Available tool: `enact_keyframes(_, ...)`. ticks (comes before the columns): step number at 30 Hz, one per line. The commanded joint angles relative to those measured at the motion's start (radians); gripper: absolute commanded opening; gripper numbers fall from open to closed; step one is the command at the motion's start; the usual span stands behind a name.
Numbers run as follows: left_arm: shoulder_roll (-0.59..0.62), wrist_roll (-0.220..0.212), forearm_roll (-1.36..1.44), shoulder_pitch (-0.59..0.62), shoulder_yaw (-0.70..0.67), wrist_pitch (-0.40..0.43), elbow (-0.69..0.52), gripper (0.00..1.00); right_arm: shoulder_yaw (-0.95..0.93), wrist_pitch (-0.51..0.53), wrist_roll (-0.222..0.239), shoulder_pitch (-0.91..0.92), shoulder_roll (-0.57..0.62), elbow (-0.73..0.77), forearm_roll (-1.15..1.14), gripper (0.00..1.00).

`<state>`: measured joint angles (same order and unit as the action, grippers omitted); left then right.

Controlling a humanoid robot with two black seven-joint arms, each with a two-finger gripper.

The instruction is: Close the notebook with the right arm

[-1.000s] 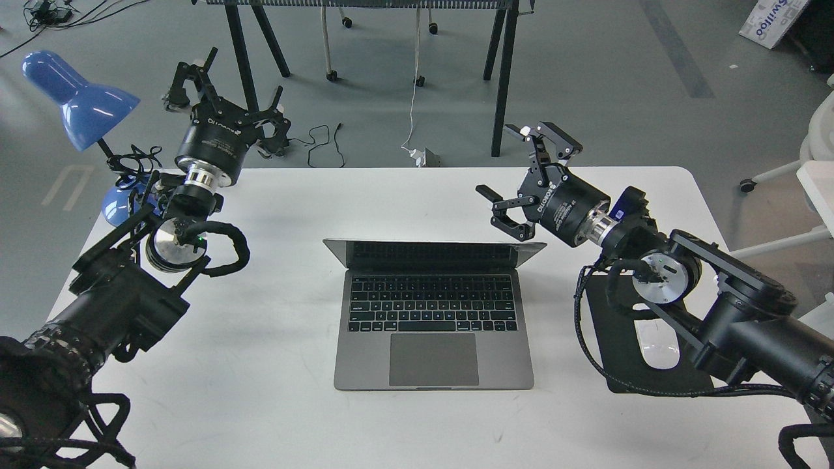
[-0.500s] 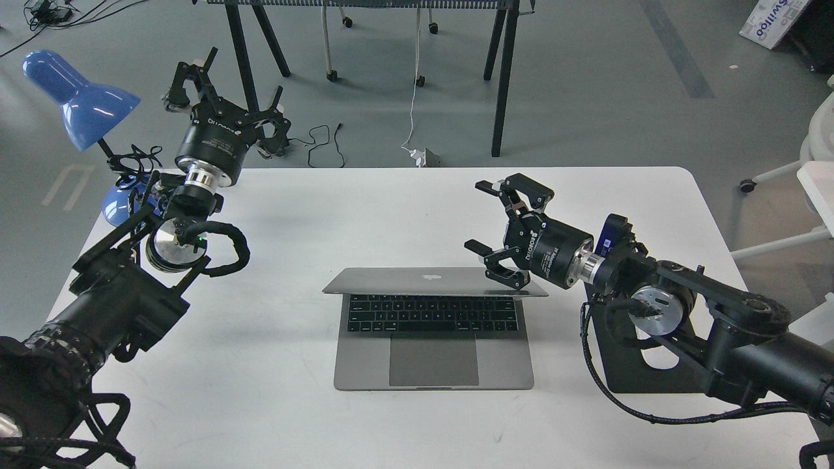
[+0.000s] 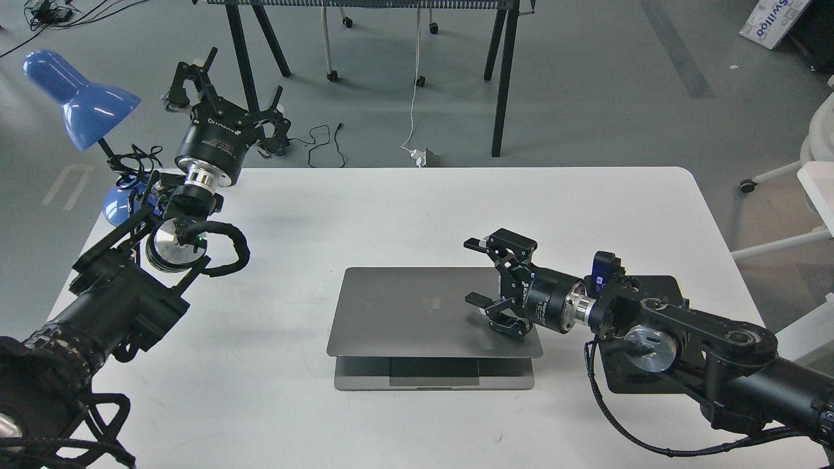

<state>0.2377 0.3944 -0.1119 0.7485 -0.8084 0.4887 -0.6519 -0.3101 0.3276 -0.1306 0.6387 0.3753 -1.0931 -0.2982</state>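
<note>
The space-grey notebook [image 3: 417, 312] lies in the middle of the white table [image 3: 391, 208]. Its lid with the apple logo is folded down almost flat; a strip of the base and trackpad still shows under the lid's front edge. My right gripper [image 3: 479, 273] is open, its fingers spread, and its lower finger rests on the right part of the lid. My left gripper [image 3: 228, 98] is open and empty, held up beyond the table's far left corner, away from the notebook.
A blue desk lamp [image 3: 78, 98] stands at the table's far left corner beside my left arm. A black mouse pad [image 3: 658, 290] lies right of the notebook, mostly under my right arm. Black trestle legs [image 3: 502, 78] and cables stand on the floor beyond the table.
My right gripper has moved forward and down with the lid under it. The lid has swung from upright to nearly flat on the base. The left arm has not moved.
</note>
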Motion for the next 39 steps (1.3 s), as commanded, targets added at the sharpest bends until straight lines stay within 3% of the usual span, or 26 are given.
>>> enact_keyframes(1, 0.0, 0.001, 0.0, 0.0, 0.0, 0.0, 0.0, 1.0, 0.034, 0.001, 0.0, -0.004, 0.001, -0.001, -0.002, 1.0)
enact_keyframes(39, 0.0, 0.001, 0.0, -0.001, -0.002, 0.0, 0.0, 1.0, 0.051, -0.001, -0.001, -0.056, 0.025, 0.01, -0.044, 1.0)
